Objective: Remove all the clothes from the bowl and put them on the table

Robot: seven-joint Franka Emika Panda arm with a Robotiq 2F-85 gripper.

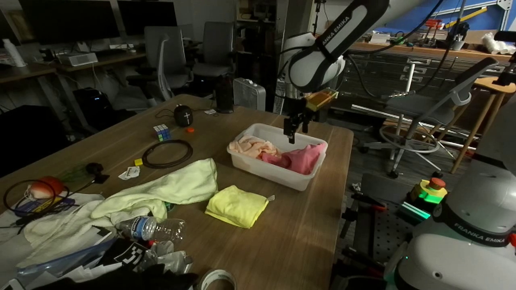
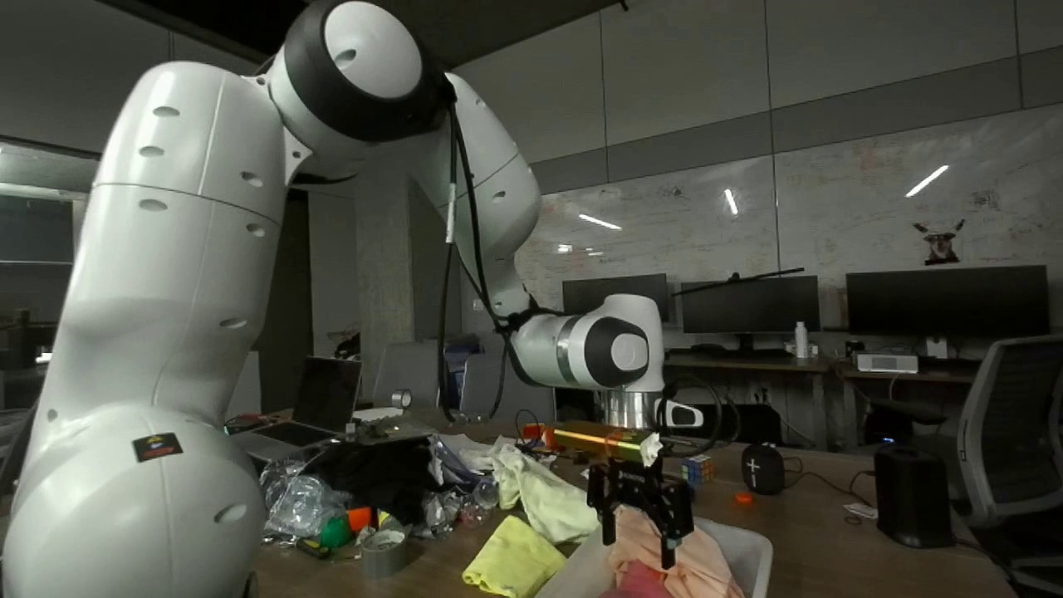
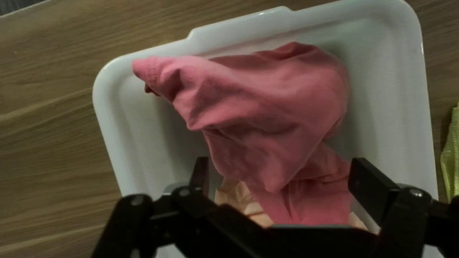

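Note:
A white plastic bin [image 1: 266, 173] stands on the wooden table; it also shows in an exterior view [image 2: 754, 552] and in the wrist view [image 3: 401, 107]. A crumpled pink cloth [image 1: 302, 159] lies in it, one end on the rim at a corner; it fills much of the wrist view [image 3: 258, 104]. A peach cloth [image 1: 252, 146] lies at the other end, partly under the pink one. My gripper [image 1: 298, 135] is open and empty above the bin; its fingers are apart over the pink cloth in the wrist view [image 3: 279, 168].
A folded yellow cloth [image 1: 238, 206] and a pale green towel [image 1: 181, 183] lie on the table beside the bin. Beyond are a water bottle [image 1: 149, 228], a tape roll [image 2: 384, 552], a cable coil [image 1: 167, 154], a puzzle cube [image 1: 162, 132] and a black speaker [image 1: 183, 115].

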